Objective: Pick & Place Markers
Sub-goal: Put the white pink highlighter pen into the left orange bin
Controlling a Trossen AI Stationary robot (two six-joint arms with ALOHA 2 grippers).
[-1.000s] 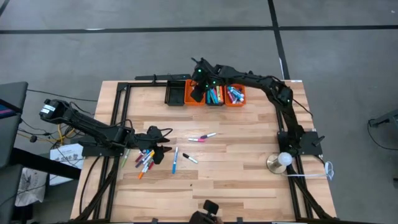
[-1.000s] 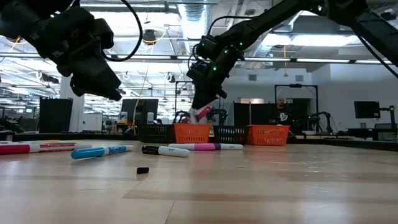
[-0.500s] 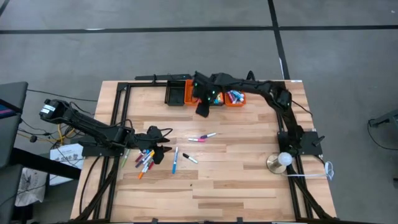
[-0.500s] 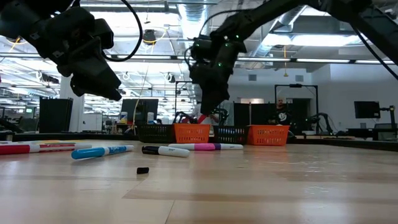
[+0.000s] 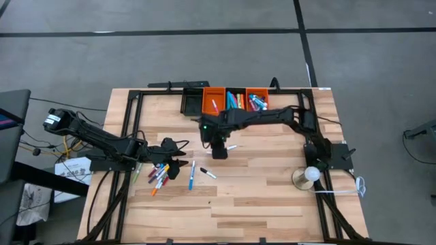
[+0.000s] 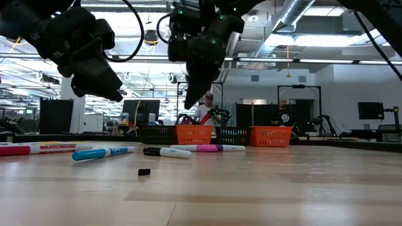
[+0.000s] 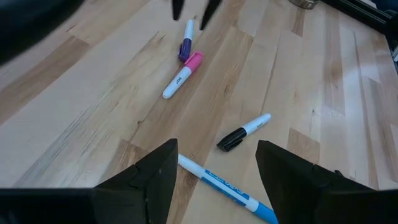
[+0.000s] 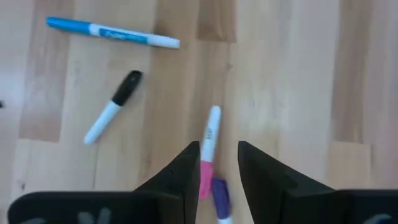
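Observation:
Several markers lie flat on the wooden table. A mixed-colour heap lies at the left. Beside it lie a blue marker and a white, black-capped one. A pink marker and a purple marker lie end to end in mid-table. My right gripper hangs open above that pair, well off the wood in the low view. My left gripper is open too. It hovers beside the heap, over the blue marker.
Four small bins stand in a row at the far edge: black, orange, black, orange, the last three holding markers. A round metal-based lamp sits near the right arm's base. People stand in the room beyond.
My right gripper has left the bins at the far edge and swung toward the table's near edge and a little left. It now hangs over the pink and purple pair in mid-table. The markers on the table have not moved.

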